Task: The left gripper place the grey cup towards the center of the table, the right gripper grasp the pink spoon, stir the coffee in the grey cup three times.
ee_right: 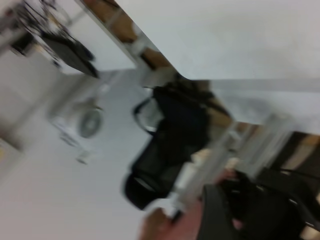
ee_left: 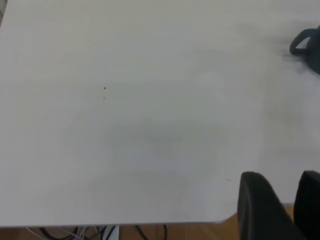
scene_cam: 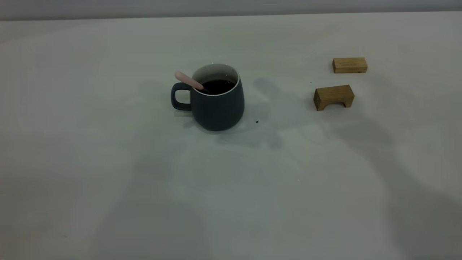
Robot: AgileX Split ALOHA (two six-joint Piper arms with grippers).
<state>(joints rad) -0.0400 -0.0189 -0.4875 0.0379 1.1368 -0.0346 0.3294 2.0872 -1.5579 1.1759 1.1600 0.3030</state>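
The grey cup [scene_cam: 218,106] stands upright near the middle of the table [scene_cam: 231,180], handle to the left, with dark coffee [scene_cam: 218,86] inside. The pink spoon [scene_cam: 187,80] rests in the cup, its handle leaning out over the rim above the cup's handle. Neither gripper shows in the exterior view. In the left wrist view my left gripper [ee_left: 295,182] hangs over the table's near edge, jaws close together and empty, far from the cup [ee_left: 306,46]. My right gripper [ee_right: 235,210] is a dark blur pointing off the table at the room.
Two tan wooden blocks lie at the right: a flat one [scene_cam: 349,65] farther back and an arched one [scene_cam: 333,96] nearer. A tiny dark speck [scene_cam: 256,121] lies right of the cup. The table's edge [ee_left: 150,223] runs just under the left gripper.
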